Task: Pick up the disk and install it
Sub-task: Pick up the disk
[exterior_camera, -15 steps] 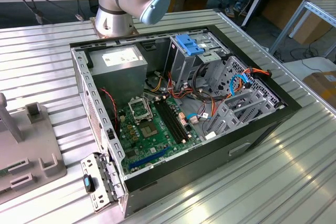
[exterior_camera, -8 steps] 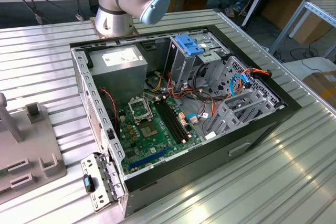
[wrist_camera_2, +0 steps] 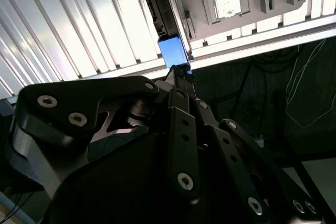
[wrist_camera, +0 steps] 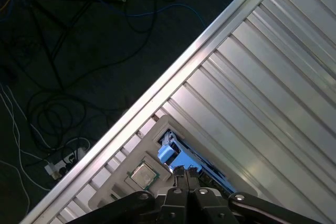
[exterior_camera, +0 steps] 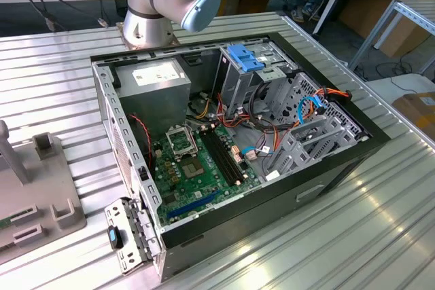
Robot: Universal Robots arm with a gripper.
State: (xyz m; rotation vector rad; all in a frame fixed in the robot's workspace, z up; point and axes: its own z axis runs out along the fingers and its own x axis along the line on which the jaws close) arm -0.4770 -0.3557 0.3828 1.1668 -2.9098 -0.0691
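Closely, fingers point(wrist_camera_2: 178, 76) pinching disk point(wrist_camera_2: 172, 51) at its blue end — tips together

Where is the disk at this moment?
In both wrist views the disk sits right at the tip of the gripper, beside the grey fixture that holds a processor chip, near the edge of the ribbed metal table.

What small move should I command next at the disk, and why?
Probably a slight, slow pull straight along the disk, watching whether it follows. In both wrist views the tool sits at the disk's blue end. The disk appears to stand on edge in the grey holder, so a sideways move could jam it.
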